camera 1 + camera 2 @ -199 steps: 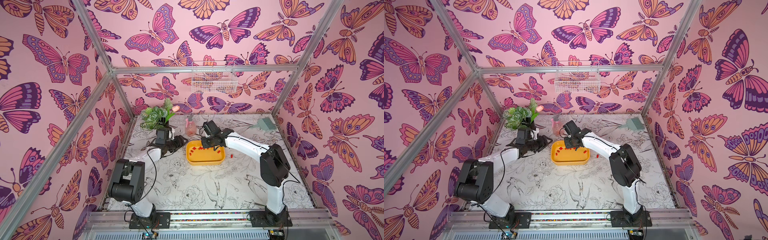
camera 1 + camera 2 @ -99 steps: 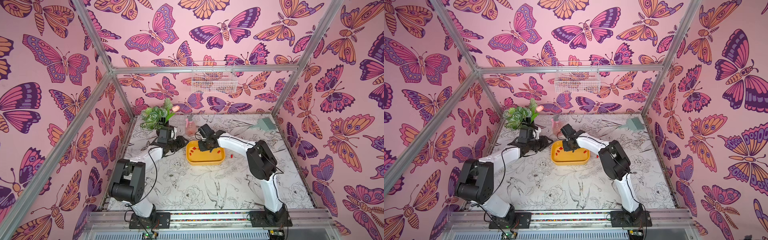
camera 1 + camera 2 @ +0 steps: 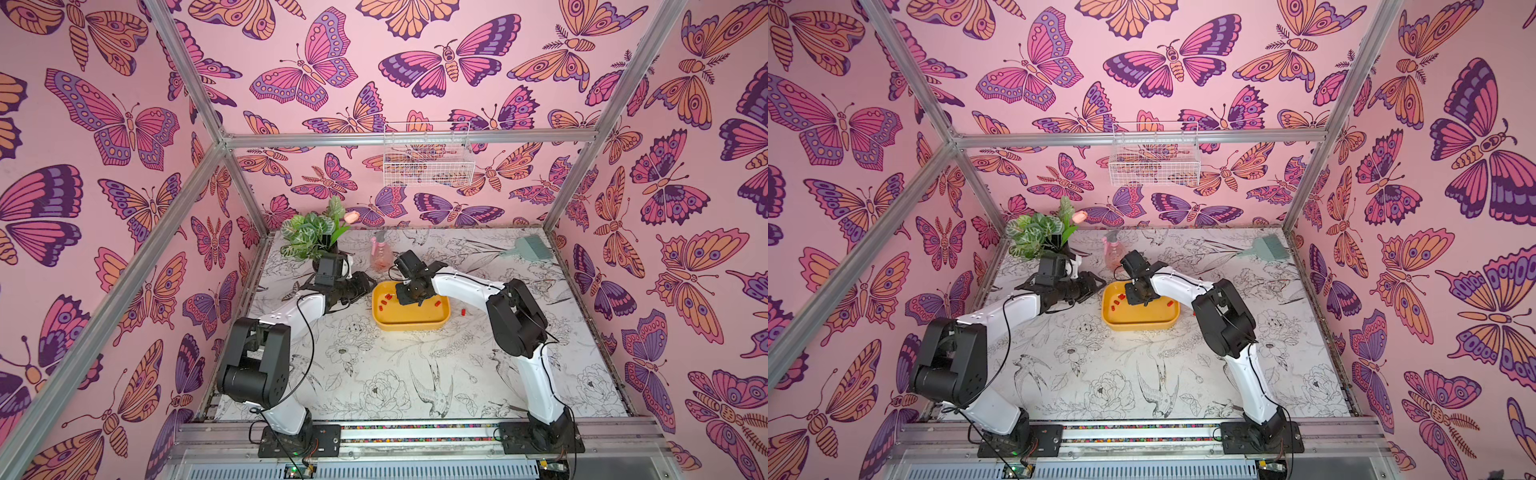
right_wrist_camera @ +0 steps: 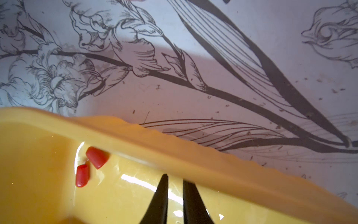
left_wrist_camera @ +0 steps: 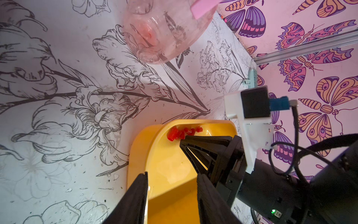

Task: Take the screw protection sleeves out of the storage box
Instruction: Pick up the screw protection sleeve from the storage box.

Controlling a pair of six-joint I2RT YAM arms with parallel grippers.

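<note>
I read no labels or writing anywhere. The yellow storage box [image 3: 409,322] sits mid-table holding small glossy red screw protection sleeves [image 5: 181,133]; one sleeve [image 3: 463,311] lies on the table just right of it. My right gripper [image 4: 175,179] has its fingers nearly clenched, gripping nothing, inside the box's far rim; my left gripper [image 5: 171,179] is released, held in the air by the left rim.

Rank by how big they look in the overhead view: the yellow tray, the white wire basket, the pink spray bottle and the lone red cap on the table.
1. white wire basket, though it hangs nearer the camera, so its lead over the tray is unsure
2. yellow tray
3. pink spray bottle
4. lone red cap
</note>
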